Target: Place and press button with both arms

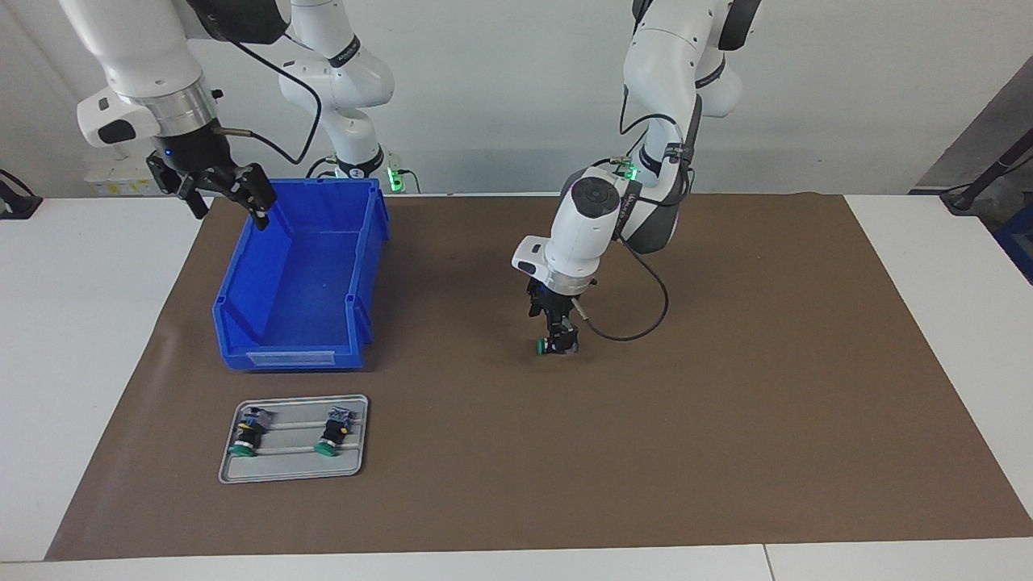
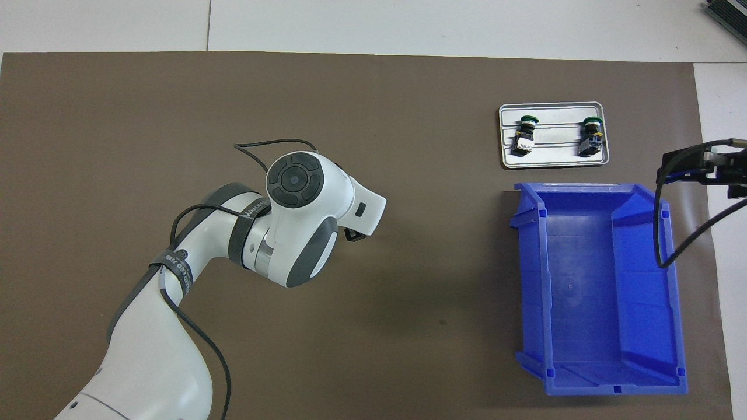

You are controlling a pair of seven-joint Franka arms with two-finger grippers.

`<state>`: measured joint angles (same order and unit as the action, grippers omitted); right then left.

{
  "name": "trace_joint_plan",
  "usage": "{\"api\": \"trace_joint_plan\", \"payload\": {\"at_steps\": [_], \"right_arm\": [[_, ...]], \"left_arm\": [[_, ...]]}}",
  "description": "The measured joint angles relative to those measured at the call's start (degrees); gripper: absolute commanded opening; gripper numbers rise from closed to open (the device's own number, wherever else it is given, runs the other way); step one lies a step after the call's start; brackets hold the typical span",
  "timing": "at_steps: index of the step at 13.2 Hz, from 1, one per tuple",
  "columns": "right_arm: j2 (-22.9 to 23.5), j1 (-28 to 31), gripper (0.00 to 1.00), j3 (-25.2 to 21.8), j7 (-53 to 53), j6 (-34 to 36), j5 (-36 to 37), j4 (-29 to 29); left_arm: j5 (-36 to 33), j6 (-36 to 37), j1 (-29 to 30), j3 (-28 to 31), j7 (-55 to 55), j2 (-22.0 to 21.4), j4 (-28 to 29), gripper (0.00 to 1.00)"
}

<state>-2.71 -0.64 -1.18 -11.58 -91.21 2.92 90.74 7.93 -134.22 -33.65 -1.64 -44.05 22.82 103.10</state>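
A button (image 1: 545,345) with a green cap lies on its side on the brown mat (image 1: 726,403), near the middle of the table. My left gripper (image 1: 559,343) points straight down and is coming down to it, still a little above the mat. In the overhead view the left arm's wrist (image 2: 300,219) covers both this button and the gripper. My right gripper (image 1: 219,196) (image 2: 697,166) hangs open and holds nothing, raised over the tray-side end of the blue bin (image 1: 242,278) (image 2: 671,303).
A grey metal tray (image 1: 294,476) (image 2: 554,163) lies just farther from the robots than the bin, with two more green-capped buttons (image 1: 246,436) (image 1: 333,432) on it. The bin is empty and stands toward the right arm's end.
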Motion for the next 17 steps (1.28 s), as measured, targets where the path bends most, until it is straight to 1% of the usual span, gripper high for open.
{"api": "trace_joint_plan", "payload": {"at_steps": [2,8,14,17], "right_arm": [[-0.45,0.00,1.00,0.11,0.19,1.49,0.01,0.16],[-0.45,0.03,1.00,0.17,-0.27,1.66,-0.46,1.03],[-0.51,0.05,1.00,0.17,-0.95,1.75,-1.05,1.43],[-0.58,-0.10,1.00,0.29,-0.95,1.75,-1.10,1.45]], "left_arm": [[-0.04,-0.13,0.00,0.06,0.46,0.61,-0.02,0.84],[-0.55,-2.46,-0.58,0.05,1.77,1.56,0.11,0.84],[-0.84,-5.45,-0.58,0.05,1.83,2.99,1.47,0.84],[-0.91,-7.61,-0.72,-0.08,1.83,3.03,3.43,0.84]]}}
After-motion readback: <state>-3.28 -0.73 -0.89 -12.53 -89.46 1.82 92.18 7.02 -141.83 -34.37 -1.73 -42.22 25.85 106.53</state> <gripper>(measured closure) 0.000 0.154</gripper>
